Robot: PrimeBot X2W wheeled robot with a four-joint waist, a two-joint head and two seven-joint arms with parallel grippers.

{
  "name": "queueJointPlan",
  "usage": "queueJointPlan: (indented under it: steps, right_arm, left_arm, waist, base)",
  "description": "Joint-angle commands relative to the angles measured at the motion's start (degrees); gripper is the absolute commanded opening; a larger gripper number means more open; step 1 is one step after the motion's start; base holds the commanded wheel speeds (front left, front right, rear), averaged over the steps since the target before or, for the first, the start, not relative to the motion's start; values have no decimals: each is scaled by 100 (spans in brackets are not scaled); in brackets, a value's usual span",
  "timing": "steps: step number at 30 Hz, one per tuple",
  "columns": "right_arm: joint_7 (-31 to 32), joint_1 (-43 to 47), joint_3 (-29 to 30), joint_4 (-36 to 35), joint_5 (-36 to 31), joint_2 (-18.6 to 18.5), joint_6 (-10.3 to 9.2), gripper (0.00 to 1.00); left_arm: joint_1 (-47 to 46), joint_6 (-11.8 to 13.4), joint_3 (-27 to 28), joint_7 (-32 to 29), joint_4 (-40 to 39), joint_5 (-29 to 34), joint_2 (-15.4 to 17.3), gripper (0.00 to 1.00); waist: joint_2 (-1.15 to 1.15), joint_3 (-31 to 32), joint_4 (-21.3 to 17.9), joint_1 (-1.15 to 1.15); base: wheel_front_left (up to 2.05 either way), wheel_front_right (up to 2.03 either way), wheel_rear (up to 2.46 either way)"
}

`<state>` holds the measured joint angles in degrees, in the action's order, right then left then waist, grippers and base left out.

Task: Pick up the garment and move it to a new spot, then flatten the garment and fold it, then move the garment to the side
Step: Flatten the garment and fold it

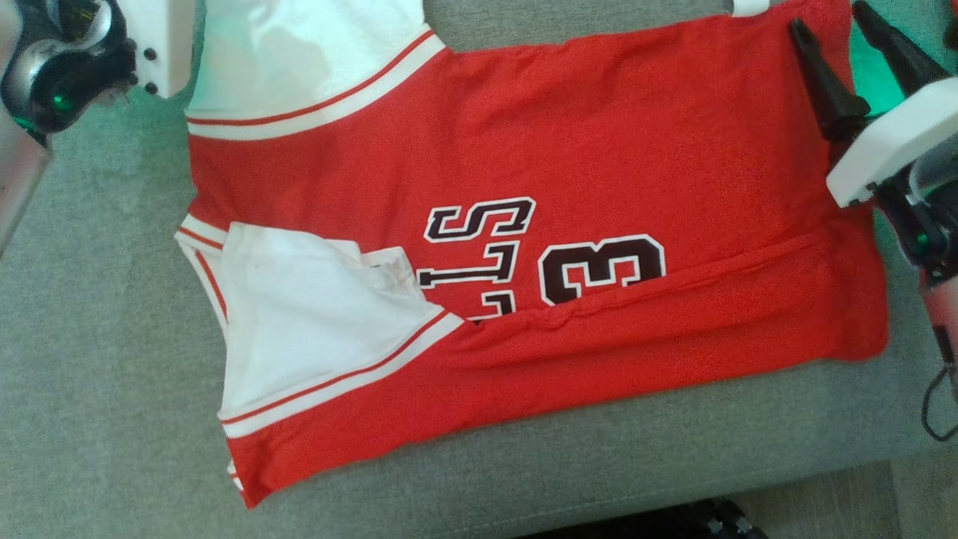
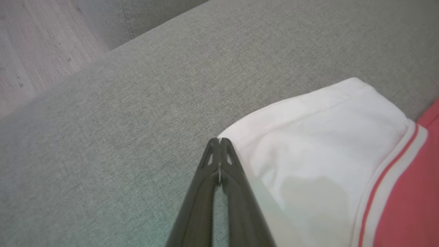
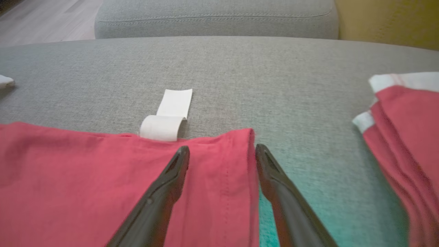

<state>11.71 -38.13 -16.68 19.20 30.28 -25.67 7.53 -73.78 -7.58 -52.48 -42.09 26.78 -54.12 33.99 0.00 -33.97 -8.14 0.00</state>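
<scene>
Looks like a home living room: broad grey fabric sofa seat (image 1: pixel 90 374), pale wood-plank floor (image 2: pixel 34 44) at ten o'clock beyond its edge, a second grey cushion (image 3: pixel 216 20) at twelve o'clock.

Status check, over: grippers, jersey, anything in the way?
Left gripper shut at sleeve corner, grip unclear. Right gripper open astride jersey hem corner. Jersey flat, near side folded over. Another red garment lies apart.
</scene>
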Motion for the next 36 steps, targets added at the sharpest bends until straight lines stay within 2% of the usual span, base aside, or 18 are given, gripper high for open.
queueJointPlan:
  steps: [1,3,4,6,8,9,10,11,12,19,26,32,36]
  right_arm:
    - [43,-95,-99,-60,97,-25,-4,95]
    - [24,-194,-196,37,158,-20,-4,91]
    - [-42,-307,-264,145,199,-24,-4,82]
    - [-91,-425,-332,262,223,-34,-4,75]
    - [-136,-518,-400,369,237,-52,-4,50]
    - [-180,-563,-429,419,216,-75,-4,44]
    - [-231,-602,-445,471,203,-93,-4,34]
    - [-269,-635,-462,525,208,-104,-4,20]
    - [-299,-662,-478,578,220,-115,-4,0]
    - [-513,-790,-517,790,311,-184,-4,0]
    - [-836,-897,-271,837,634,-269,-4,0]
    - [-891,-770,-35,604,1065,-549,-4,0]
    - [-803,-451,32,385,1369,-792,-4,0]
  left_arm:
    - [-359,9,152,49,-158,-36,269,0]
    - [-391,9,111,83,-160,-79,265,0]
    - [-421,9,77,113,-152,-127,257,0]
    - [-450,9,28,135,-133,-158,249,0]
    - [-474,9,-27,164,-113,-186,241,0]
    - [-485,9,-57,180,-107,-199,242,0]
    - [-494,9,-90,199,-105,-211,243,0]
    - [-500,9,-123,215,-107,-232,247,0]
    - [-504,9,-157,227,-115,-260,252,0]
    - [-603,9,-351,556,-281,-358,355,0]
    - [-877,9,-429,1374,-442,-523,488,0]
    - [-1114,9,-493,1884,-664,-721,725,0]
    - [-1026,9,-616,2081,-1009,-902,1000,0]
  waist:
    - [0,-14,26,0]
    - [0,-27,50,0]
    - [0,-42,73,0]
    - [0,-49,101,0]
    - [0,-47,130,0]
    - [0,-42,145,0]
    - [0,-35,159,0]
    - [0,-25,171,0]
    - [0,-15,183,0]
    - [0,27,237,0]
    - [0,124,297,0]
    - [0,275,405,0]
    - [0,394,517,0]
  base:
    - [0,0,0]
    - [0,0,0]
    - [0,0,0]
    - [0,0,0]
    - [0,0,0]
    - [0,0,0]
    - [0,0,0]
    - [0,0,0]
    - [0,0,0]
    - [0,0,0]
    - [0,0,0]
    - [0,0,0]
    - [0,0,0]
